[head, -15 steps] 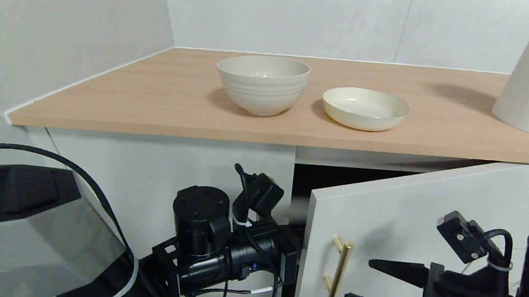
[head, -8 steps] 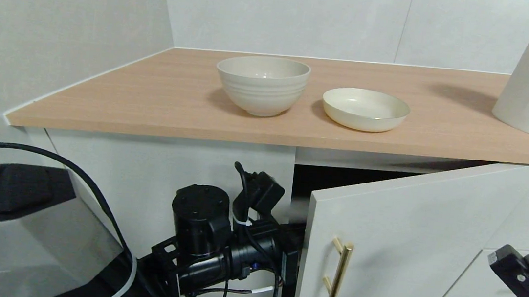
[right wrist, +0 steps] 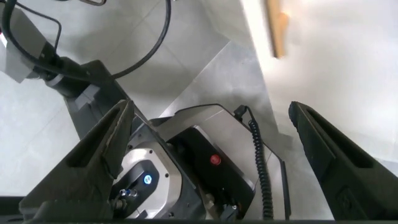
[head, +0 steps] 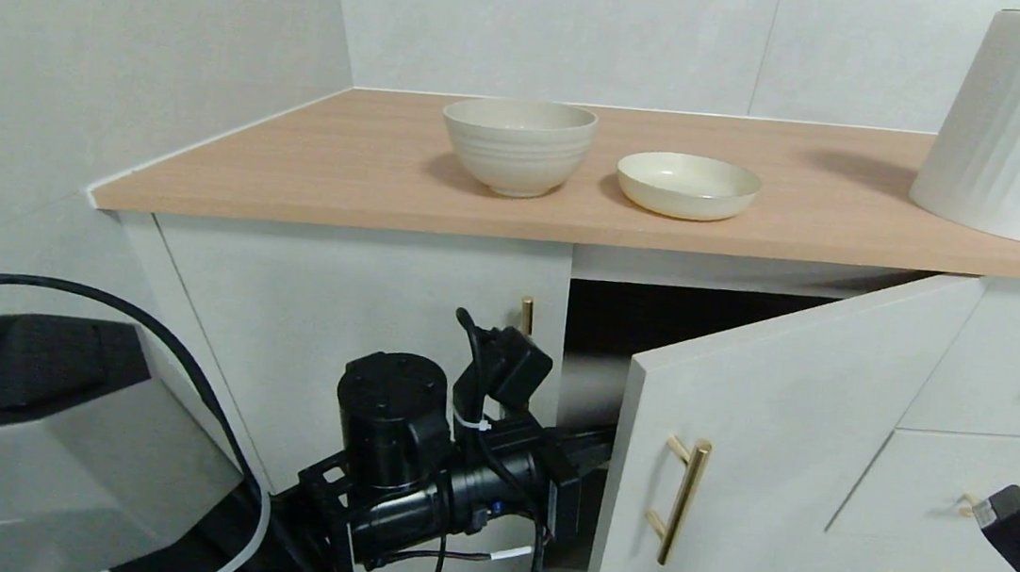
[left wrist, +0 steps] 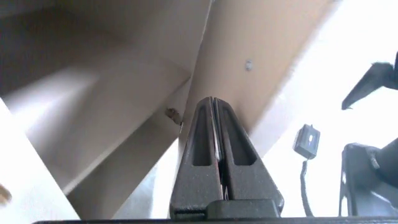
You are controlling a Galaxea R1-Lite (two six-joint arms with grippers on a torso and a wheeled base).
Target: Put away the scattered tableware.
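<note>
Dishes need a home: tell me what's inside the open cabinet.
The cabinet opening is dark; the shut left tool sits in it beside the door. Contents are hidden by shadow and door.

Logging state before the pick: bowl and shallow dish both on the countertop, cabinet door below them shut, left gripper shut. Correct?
Not quite: the cabinet door is open, swung outward with a dark gap beside it, as the head view shows. The rest holds: bowl and shallow dish sit on the countertop, and the left gripper is shut.
</note>
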